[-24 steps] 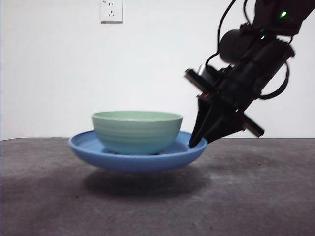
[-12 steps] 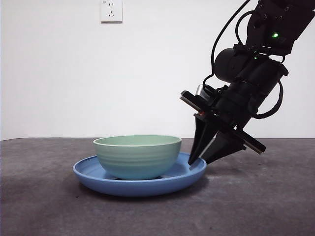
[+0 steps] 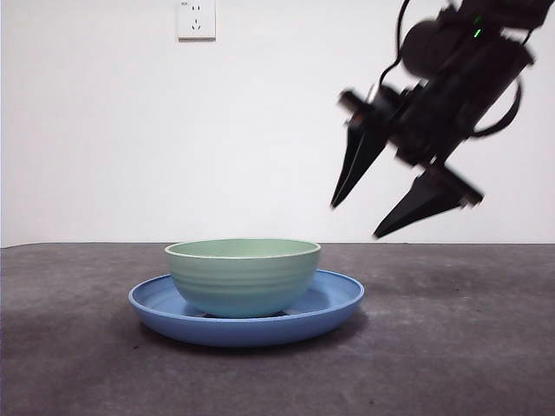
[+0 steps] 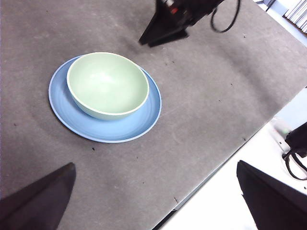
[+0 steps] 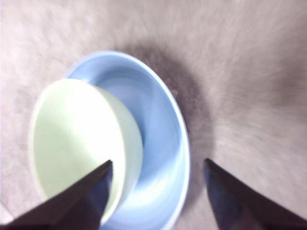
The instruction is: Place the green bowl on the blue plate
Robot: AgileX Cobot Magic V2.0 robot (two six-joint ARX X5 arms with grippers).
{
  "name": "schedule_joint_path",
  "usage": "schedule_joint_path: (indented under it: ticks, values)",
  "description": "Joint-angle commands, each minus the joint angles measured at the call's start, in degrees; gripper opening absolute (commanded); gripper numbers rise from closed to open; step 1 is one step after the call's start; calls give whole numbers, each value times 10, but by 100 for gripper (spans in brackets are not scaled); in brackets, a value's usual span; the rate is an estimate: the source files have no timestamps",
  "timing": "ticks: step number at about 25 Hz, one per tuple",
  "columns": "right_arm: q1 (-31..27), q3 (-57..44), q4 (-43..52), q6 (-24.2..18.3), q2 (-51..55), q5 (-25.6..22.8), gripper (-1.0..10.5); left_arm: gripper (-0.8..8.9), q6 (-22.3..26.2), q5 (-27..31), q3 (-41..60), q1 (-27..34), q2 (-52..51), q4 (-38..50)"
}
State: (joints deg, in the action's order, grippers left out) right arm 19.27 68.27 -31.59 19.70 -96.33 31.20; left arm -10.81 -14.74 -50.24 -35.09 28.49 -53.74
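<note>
R gripper point(image 3: 354, 220) let go blue plate point(image 3: 245, 320), lifted; fingers apparently wide.

Green bowl point(image 3: 242, 276) seated upright inside blue plate point(image 3: 331, 305), plate flat on dark grey counter point(image 3: 451, 347). Right gripper point(image 3: 355, 218) in the air above and beside the plate's rim, clear of both dishes, 2 black fingers point(image 3: 357, 165) spread wide, tips angled down toward the plate. White wall behind, socket point(image 3: 196, 18) at top.
</note>
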Motion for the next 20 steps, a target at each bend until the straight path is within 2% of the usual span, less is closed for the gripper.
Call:
schedule_joint_path:
  ticks: [1, 6, 13, 16, 20]
  values:
    - [-1, 12, -34, -42, 36, -2, 339, 625, 9, -1, -3, -2, 3, 6]
    - [2, 12, -129, -98, 147, -41, 355, 625, 9, -1, -3, -2, 3, 7]
    - [1, 12, -221, -141, 265, -58, 543, 625, 9, -1, -3, -2, 3, 7]
    - [1, 12, -250, -162, 307, -58, 550, 625, 9, -1, -3, -2, 3, 7]
    - [1, 8, -260, -166, 360, -58, 550, 625, 9, -1, -3, -2, 3, 7]
